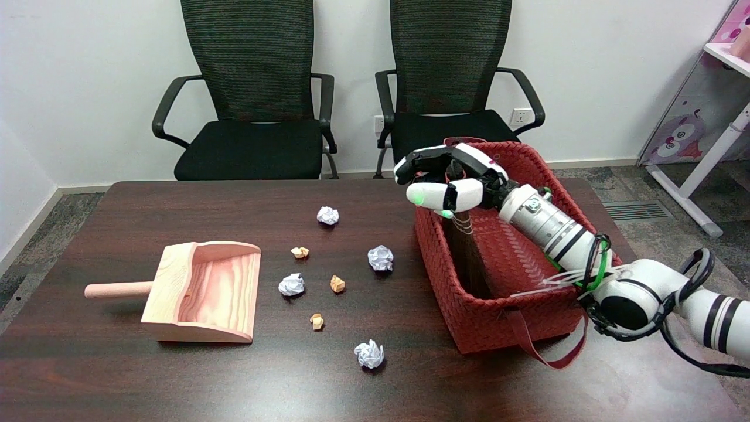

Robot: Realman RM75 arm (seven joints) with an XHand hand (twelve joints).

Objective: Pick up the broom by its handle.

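My right hand [448, 181] hung over the far left corner of the red woven basket [498, 305], which stood on the right part of the dark table [176, 381]. The fingers were curled around a thin dark upright stick that I took for the broom handle [452, 171]; I could not tell whether they pressed it firmly or only enclosed it. Below the hand, the broom's [463, 246] dark bristle end ran down inside the basket against its left wall. To the left on the table lay a wooden dustpan [202, 293] with its handle pointing left, and between it and the basket were scattered white paper balls [380, 258] and small tan scraps [337, 284]. Two black chairs [252, 117] stood behind the table.
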